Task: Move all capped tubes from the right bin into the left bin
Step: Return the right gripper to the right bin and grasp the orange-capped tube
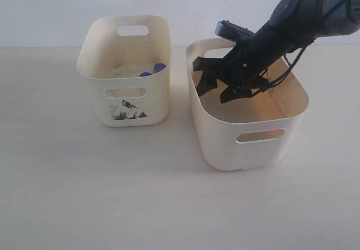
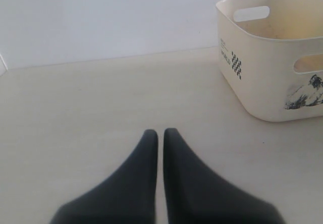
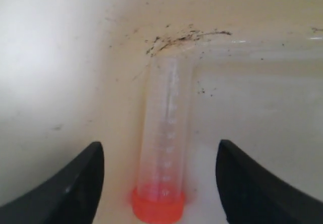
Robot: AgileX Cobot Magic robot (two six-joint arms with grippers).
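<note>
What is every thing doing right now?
Left gripper: shut, empty.
Right gripper: open, either side of the orange tube.
Orange tube: capped, lying in the right bin, ungripped.
Blue tubes: capped, in the left bin.

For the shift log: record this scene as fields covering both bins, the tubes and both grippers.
left bin: two blue caps show inside
right bin: holds the orange-capped tube, far end at a corner
right gripper: open, inside right bin, fingers either side of the tube, not gripping
left gripper: shut, empty, over the table
task: orange-capped tube not yet moved
</note>
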